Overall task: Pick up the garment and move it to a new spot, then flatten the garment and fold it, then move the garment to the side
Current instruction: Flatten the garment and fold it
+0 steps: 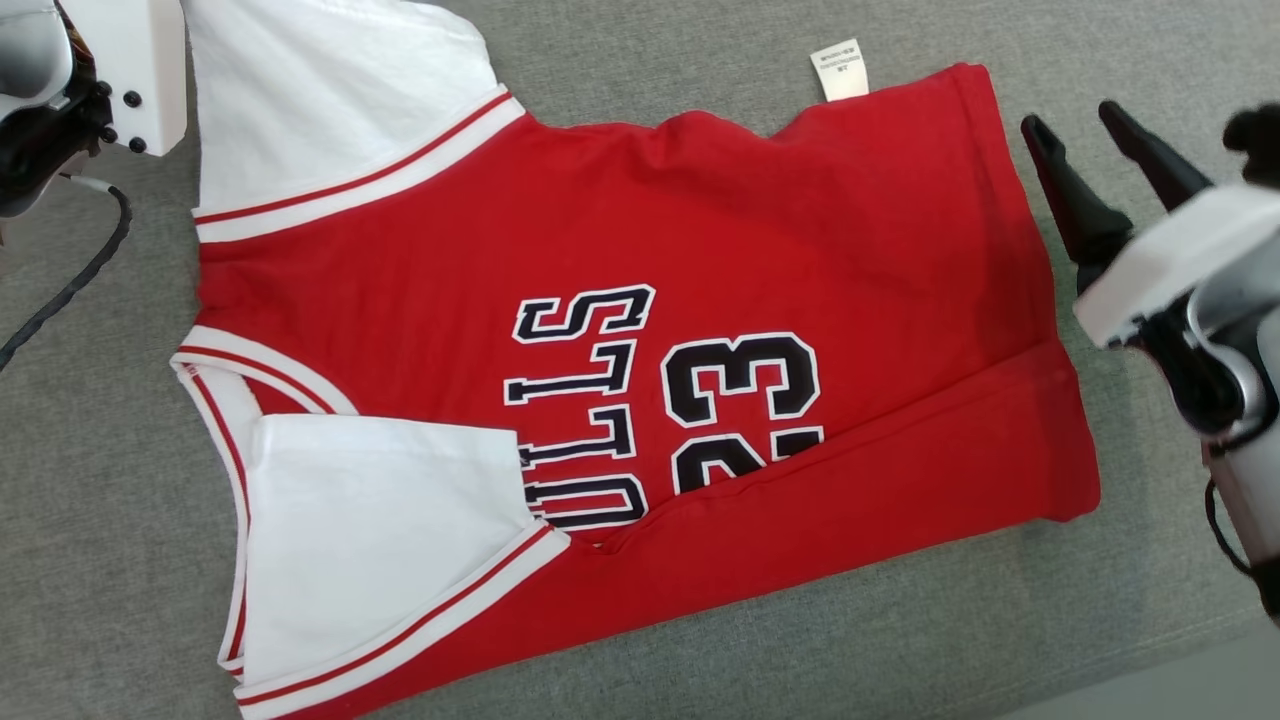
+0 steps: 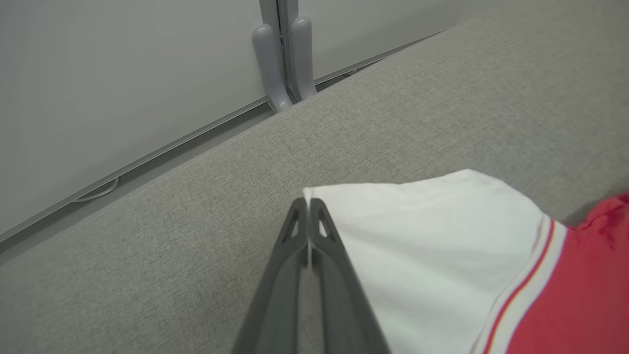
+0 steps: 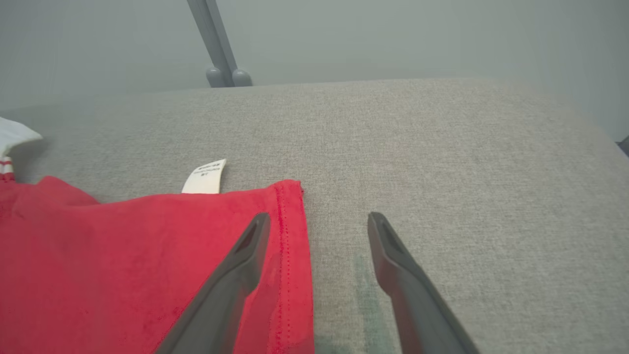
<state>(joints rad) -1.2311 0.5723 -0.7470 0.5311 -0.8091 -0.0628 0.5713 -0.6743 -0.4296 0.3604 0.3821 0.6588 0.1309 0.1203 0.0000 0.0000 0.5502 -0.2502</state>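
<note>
Pinching shut on a corner of the white sleeve (image 2: pixel 432 236) with the left gripper (image 2: pixel 309 204), at 11 o'clock of the jersey (image 1: pixel 700 220). Holding the right gripper (image 3: pixel 319 219) wide apart and empty, just off the hem (image 3: pixel 290 236) at 2 o'clock. Spread mid-cushion (image 1: pixel 600 60), with the 6 o'clock edge seemingly folded in already. Yet to come, by the look of it: folding the 12 o'clock side, then shifting aside. Reaching in low from both flanks, right fingers aimed toward 11 o'clock.
</note>
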